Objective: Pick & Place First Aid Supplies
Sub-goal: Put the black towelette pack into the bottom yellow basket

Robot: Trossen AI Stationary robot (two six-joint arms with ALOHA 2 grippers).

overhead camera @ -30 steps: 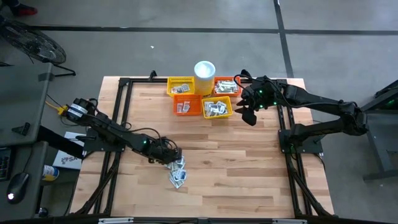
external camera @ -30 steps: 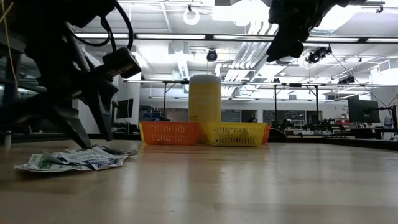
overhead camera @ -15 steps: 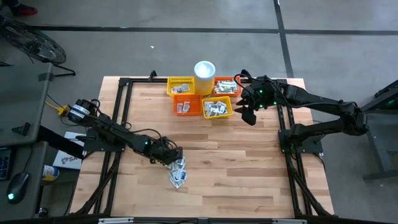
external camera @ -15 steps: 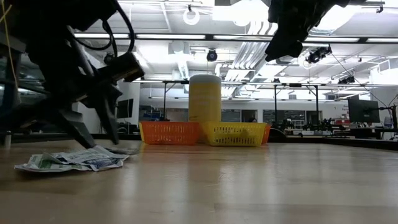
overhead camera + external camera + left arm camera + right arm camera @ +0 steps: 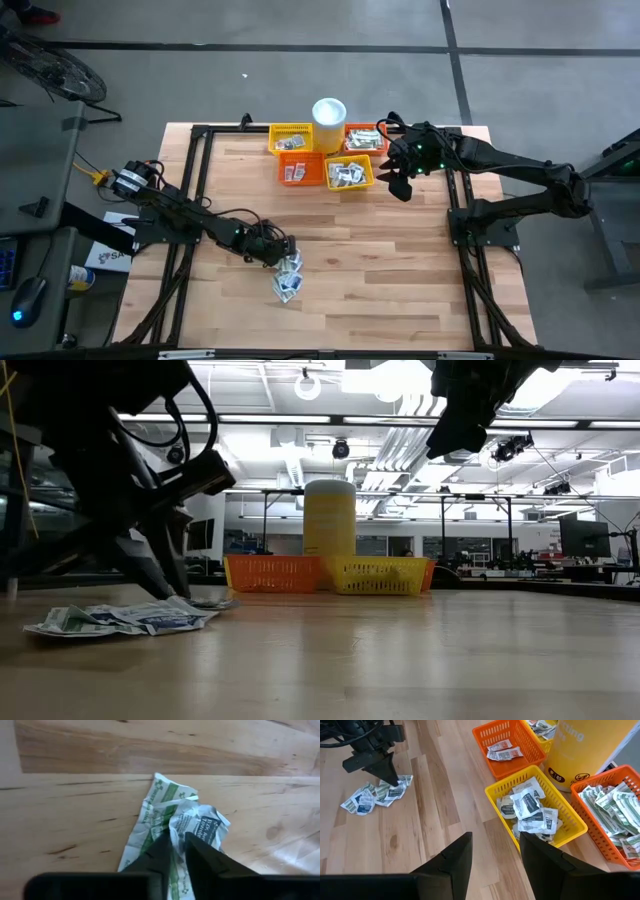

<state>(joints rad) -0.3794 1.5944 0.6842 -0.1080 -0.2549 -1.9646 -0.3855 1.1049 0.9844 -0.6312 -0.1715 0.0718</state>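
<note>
Your left pincer [image 5: 283,254] is pressing down on the loose heap of sachets [image 5: 288,279] near the table's [image 5: 400,270] front left. From overhead the arm is covering the heap's near edge, so you cannot tell there what the fingers are doing. The left wrist view is filling that gap: the two dark fingers [image 5: 161,851] are standing nearly together, pinching a crumpled white-and-blue sachet [image 5: 192,822] that is lying on the wood. It is not lifting clear yet. In the low view the same heap is lying flat on the table and the fingertips are touching its right end.

Your right pincer [image 5: 399,180] is hanging above the table just beside the yellow basket [image 5: 349,174], its fingers spread apart and holding nothing. Its own wrist view is showing what the overhead cannot: grey and white sachets filling that yellow basket, pale green ones piled in an orange basket [image 5: 610,810] cut off at the edge, a few in another orange basket [image 5: 509,746], and the cup [image 5: 587,747] only in part.
</note>
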